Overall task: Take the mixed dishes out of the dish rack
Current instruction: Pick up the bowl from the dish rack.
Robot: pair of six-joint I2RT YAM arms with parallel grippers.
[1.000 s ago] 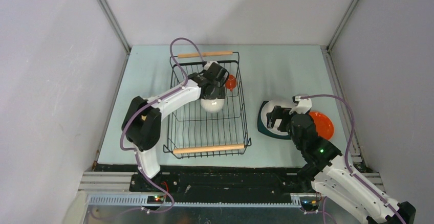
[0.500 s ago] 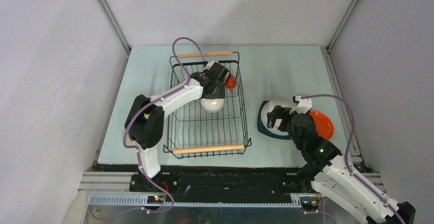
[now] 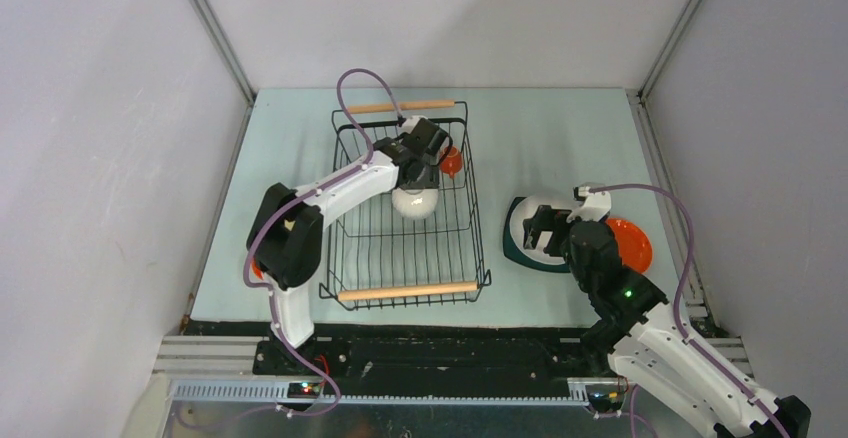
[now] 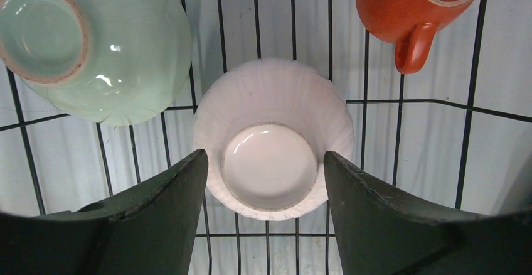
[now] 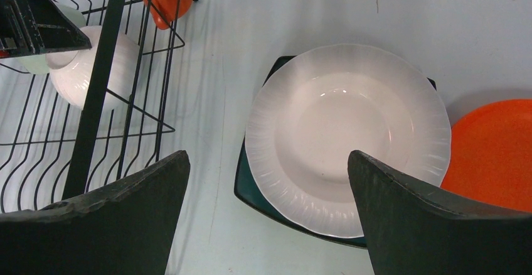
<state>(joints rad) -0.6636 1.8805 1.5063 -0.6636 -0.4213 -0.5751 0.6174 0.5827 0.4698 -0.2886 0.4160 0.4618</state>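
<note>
The dish rack [image 3: 408, 291] is a black wire basket in the middle of the table. Inside it lie an upside-down white bowl [image 4: 270, 99], a pale green bowl [image 4: 125, 68] and an orange cup [image 4: 395, 5]. My left gripper [image 4: 263, 156] reaches down into the rack, its fingers still closing in on both sides of the white bowl [image 3: 415, 205]. Right of the rack, my right gripper [image 5: 268, 156] hangs wide open above a wide white bowl [image 5: 345, 118]. That bowl rests on the dark teal plate [image 5: 251, 187]. An orange plate [image 5: 495, 149] lies beside them.
The rack's wires [image 4: 367, 102] run close under and around the left fingers, and the orange cup [image 3: 452, 161] leans at the rack's right wall. Grey walls enclose the table on three sides. The rack's corner [image 5: 100, 68] stands left of the right gripper.
The left jaws have narrowed towards the white bowl, and the left arm's elbow shifted slightly right. The right arm and the dishes have not moved.
</note>
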